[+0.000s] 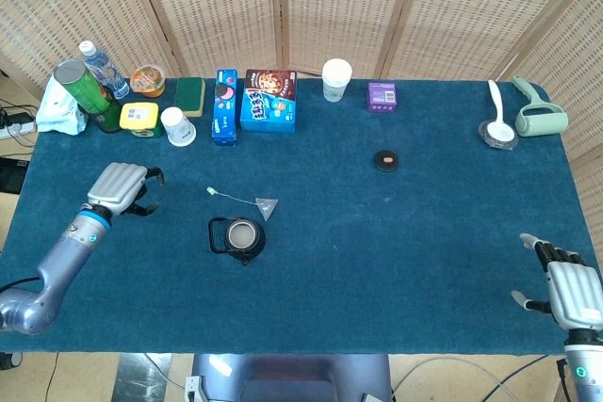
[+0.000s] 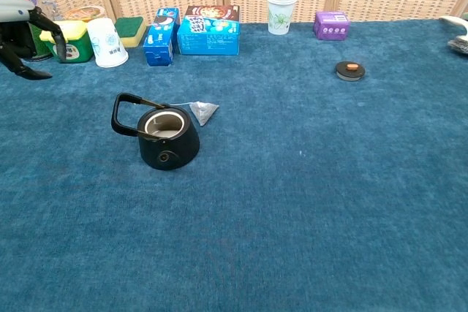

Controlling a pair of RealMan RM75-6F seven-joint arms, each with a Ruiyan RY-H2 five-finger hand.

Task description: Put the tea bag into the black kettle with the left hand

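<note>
A small black kettle (image 1: pixel 239 237) (image 2: pixel 167 135) stands open-topped on the blue table, its handle pointing left. Just behind its right side lies the grey pyramid tea bag (image 1: pixel 268 205) (image 2: pixel 205 112), with its string running left to a small tag (image 1: pixel 212 191). My left hand (image 1: pixel 119 186) (image 2: pixel 22 31) hovers over the table well to the left of the kettle, fingers apart and holding nothing. My right hand (image 1: pixel 571 289) hovers at the table's near right corner, open and empty.
Along the back edge stand a green can (image 1: pixel 83 88), a yellow tub (image 1: pixel 138 118), a white cup (image 1: pixel 175 126), blue boxes (image 1: pixel 268 101), a paper cup (image 1: pixel 335 79) and a purple box (image 1: pixel 382 96). A black lid (image 1: pixel 387 159) lies mid-table. A spoon (image 1: pixel 497 118) and roller (image 1: pixel 539 112) sit back right.
</note>
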